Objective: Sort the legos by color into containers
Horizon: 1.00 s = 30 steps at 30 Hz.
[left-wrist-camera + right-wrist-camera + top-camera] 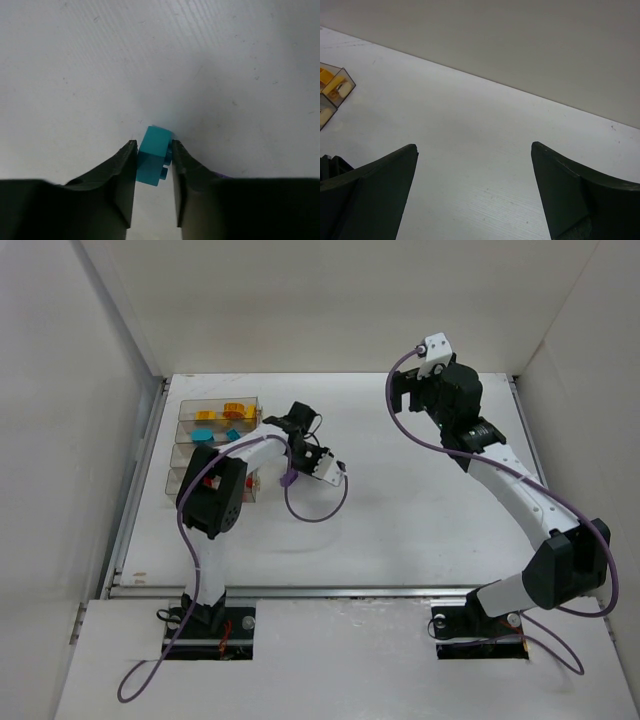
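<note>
Left gripper (pixel 154 146) clamps a teal lego (pixel 152 161) (jaws narrow); right gripper (pixel 474 146) wide open, empty.

Left arm (pixel 212 495) and right arm (pixel 510 485): white links, black joints. Purple cable (pixel 310 521) loops off each. Fingers (pixel 115 185) black, tapered.

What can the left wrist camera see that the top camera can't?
Only the left wrist view shows the teal brick pinched in the left pincer. Only the top view shows the containers, with yellow bricks in the farthest one, and the right arm. Both views show the left pincer and the white table.
</note>
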Motion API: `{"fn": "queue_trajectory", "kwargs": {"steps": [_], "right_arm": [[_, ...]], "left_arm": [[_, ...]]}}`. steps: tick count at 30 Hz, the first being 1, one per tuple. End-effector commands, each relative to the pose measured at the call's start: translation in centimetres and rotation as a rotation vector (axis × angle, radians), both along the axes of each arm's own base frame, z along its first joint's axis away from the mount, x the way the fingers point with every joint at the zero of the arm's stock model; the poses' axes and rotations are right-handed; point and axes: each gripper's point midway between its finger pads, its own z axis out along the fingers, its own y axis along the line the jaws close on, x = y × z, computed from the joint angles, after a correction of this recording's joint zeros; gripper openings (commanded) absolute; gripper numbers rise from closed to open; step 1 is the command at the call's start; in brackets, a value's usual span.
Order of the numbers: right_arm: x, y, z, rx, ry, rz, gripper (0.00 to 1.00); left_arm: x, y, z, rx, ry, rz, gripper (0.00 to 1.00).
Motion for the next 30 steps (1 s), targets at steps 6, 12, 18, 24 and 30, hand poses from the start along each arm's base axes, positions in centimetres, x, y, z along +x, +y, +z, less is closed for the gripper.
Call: {"fn": "queue_trajectory", "kwargs": {"steps": [6,12,18,24,30], "right_arm": [[0.1,0.8,2.5,0.043,-0.070,0.026,1.00],[0.3,1.7,1.6,0.057,-0.043,0.068,1.00],[0.7,3.3,0.5,0.095,-0.003,0.125,1.00],[0.9,4.6,-0.1,0.114,0.022,0.182,1.00],[1.4,5.4,-0.1,0.125,0.030,0.214,1.00]], "left_arm": [[0.2,-0.1,0.3,-0.027,0.034,0.107,0.00],[6.6,-1.8,9.0,-0.319,-0.009,0.438,0.00],[12.5,3.2,18.8,-0.700,0.047,0.998,0.00],[12.8,12.8,19.4,-0.791,0.200,1.309,0.00],[12.8,19.2,15.2,-0.770,0.215,1.543,0.00]]}}
